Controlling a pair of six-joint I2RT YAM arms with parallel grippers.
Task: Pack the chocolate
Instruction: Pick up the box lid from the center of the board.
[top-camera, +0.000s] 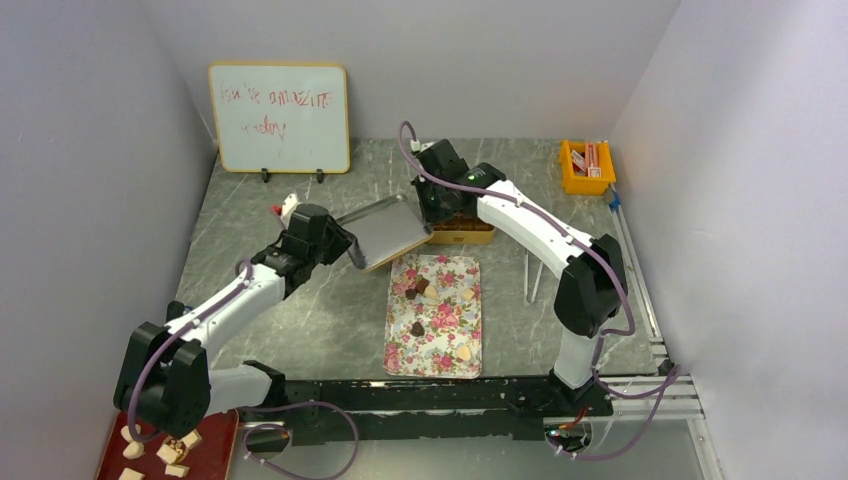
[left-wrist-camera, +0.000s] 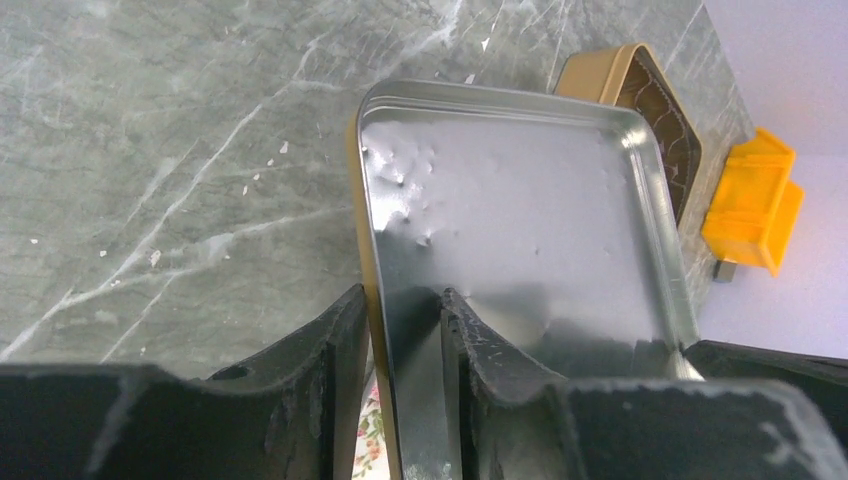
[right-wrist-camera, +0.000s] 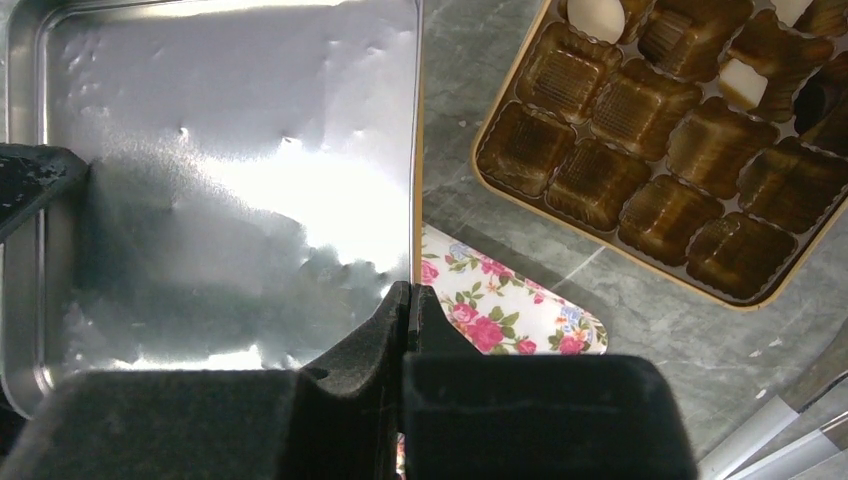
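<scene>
Where the lid (right-wrist-camera: 230, 150) ends, the cut-off box (right-wrist-camera: 479, 152) shows chocolate (right-wrist-camera: 742, 82).

The desk (top-camera: 300, 330) is grey with white veins; the tray (top-camera: 420, 360) shows pink roses; the chocolate (top-camera: 417, 328) is dark brown or cream; the lid (left-wrist-camera: 520, 220) is silver, the bin (top-camera: 588, 166) yellow.

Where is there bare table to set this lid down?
Bare marble lies left of the floral tray, beside the left arm, and between the chocolate box and the orange bin. Crowded at centre: lid, box and tray meet.
</scene>
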